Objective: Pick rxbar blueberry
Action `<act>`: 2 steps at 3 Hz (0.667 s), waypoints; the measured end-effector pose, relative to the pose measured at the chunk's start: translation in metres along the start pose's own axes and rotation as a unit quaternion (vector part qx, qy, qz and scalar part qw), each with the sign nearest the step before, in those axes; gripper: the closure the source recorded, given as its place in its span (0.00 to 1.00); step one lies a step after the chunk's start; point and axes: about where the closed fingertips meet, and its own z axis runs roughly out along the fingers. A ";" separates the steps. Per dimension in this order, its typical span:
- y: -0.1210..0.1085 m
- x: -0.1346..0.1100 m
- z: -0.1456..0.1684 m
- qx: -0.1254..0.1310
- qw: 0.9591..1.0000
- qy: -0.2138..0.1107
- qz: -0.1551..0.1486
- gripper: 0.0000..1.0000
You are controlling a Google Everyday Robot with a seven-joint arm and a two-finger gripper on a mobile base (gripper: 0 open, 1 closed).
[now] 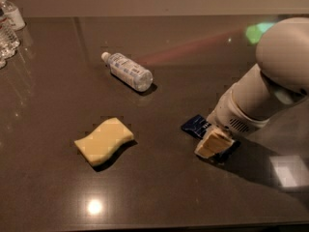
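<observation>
The rxbar blueberry (195, 125) is a dark navy wrapper lying flat on the dark table, right of centre. Its left end and part of its right end show; the rest is hidden under my arm. My gripper (213, 144) is low over the table at the bar's right part, with its cream-coloured tip right by the wrapper. I cannot tell whether it is touching the bar. The white arm (260, 95) reaches in from the upper right.
A pale yellow wavy sponge (104, 140) lies to the left of the bar. A clear water bottle (128, 71) lies on its side further back. More bottles (8, 28) stand at the far left edge. The table's front edge runs along the bottom.
</observation>
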 end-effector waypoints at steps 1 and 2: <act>-0.001 0.003 0.001 -0.003 1.000 0.004 0.002 0.62; -0.001 0.002 -0.001 -0.003 1.000 0.004 0.003 0.85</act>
